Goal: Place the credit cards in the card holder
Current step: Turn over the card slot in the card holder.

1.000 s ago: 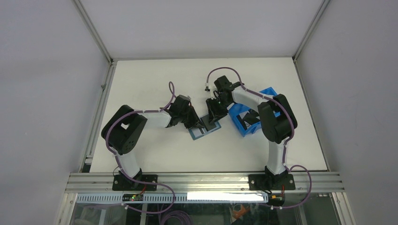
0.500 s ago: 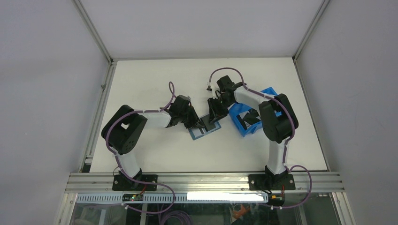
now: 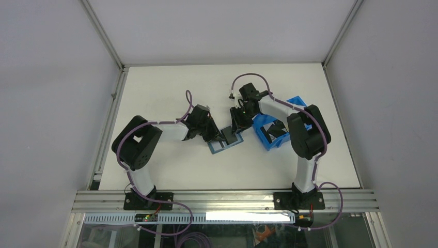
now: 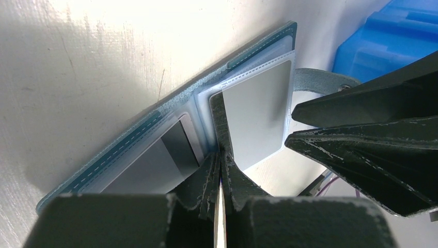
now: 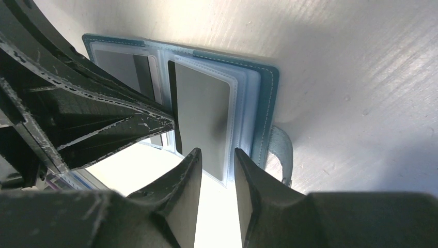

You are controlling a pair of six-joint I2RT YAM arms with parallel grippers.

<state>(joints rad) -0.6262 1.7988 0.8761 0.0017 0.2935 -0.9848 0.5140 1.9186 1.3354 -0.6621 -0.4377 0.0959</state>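
Left gripper [image 4: 221, 161] clenched at open teal-blue folding card holder's [image 5: 269, 106] middle fold; right gripper [image 5: 217, 156] slightly parted, empty, over its right half.

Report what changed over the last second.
The right arm drifted slightly rightward at elbow and wrist. The right gripper narrowed a little, still open over the card holder. Unchanged: the left gripper stays pinched on its inner leaf; card holder and blue bin unmoved.

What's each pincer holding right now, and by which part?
The left pincer is shut on the card holder, pinching a pocket leaf's dark edge near the fold. The right pincer is open, holding nothing.
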